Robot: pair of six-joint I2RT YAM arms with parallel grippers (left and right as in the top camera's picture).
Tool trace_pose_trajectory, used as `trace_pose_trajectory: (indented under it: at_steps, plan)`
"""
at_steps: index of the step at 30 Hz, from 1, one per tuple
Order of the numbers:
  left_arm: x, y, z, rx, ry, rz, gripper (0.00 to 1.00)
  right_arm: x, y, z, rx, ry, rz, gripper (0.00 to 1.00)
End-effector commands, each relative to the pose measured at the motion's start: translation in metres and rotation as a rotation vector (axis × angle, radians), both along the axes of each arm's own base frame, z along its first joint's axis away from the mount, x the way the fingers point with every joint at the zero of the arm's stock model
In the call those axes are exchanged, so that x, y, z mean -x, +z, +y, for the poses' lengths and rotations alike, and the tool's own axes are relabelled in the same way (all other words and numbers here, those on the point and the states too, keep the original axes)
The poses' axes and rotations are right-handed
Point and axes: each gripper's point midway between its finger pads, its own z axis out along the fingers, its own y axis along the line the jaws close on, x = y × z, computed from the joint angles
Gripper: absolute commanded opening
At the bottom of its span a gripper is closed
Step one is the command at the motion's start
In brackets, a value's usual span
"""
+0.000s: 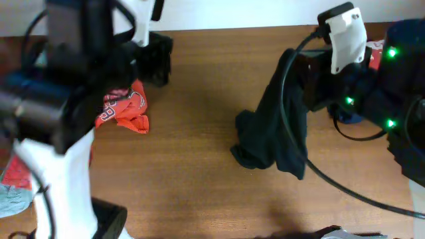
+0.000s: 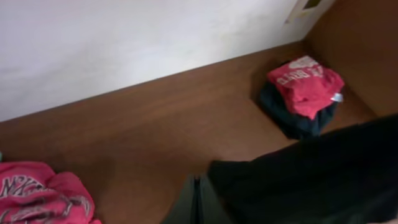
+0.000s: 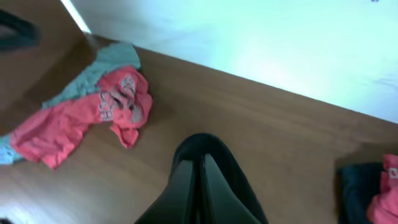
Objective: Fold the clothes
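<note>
We find our right gripper point(image 3: 199, 171) pinching the black T-shirt point(image 1: 265, 136) that hangs beneath it, bare bench point(image 1: 199, 133) open between its edge and the red-orange shirt point(image 1: 123, 111) near our left gripper point(image 2: 196, 198), pressed together.

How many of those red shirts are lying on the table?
2: a crumpled red shirt on the left, a folded red shirt atop a dark pile on the right. More may be hidden.
</note>
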Motion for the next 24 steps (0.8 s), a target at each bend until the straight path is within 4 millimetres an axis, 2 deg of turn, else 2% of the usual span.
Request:
trace_pose_trajectory:
  at_steps: [1,4,7,10,13,18,21,24]
  plan:
    - [0.001,0.021,0.015,0.01,0.025,-0.081,0.02,0.012,0.03,-0.005,-0.073,-0.032,-0.062,0.04]
    - [-0.002,0.032,0.035,0.021,0.078,-0.117,0.03,0.027,0.055,-0.011,-0.135,-0.049,-0.11,0.04]
    - [-0.005,0.032,0.049,0.019,0.118,-0.116,0.06,0.044,0.079,-0.017,-0.215,-0.069,-0.154,0.04]
    - [-0.007,0.031,0.057,0.016,0.139,-0.11,0.06,0.062,0.101,-0.018,-0.276,-0.053,-0.201,0.04]
    - [-0.009,0.032,0.059,0.017,0.147,-0.118,0.06,0.071,0.11,-0.019,-0.296,-0.056,-0.228,0.04]
    - [-0.012,0.035,0.067,0.019,0.168,-0.129,0.06,0.06,0.099,-0.037,-0.303,-0.19,-0.184,0.04]
    - [-0.013,0.034,0.072,0.018,0.181,-0.128,0.06,0.039,0.082,-0.044,-0.258,-0.275,-0.14,0.04]
    - [-0.015,0.036,0.076,0.017,0.196,-0.136,0.06,0.001,0.053,-0.039,-0.178,-0.32,-0.064,0.04]
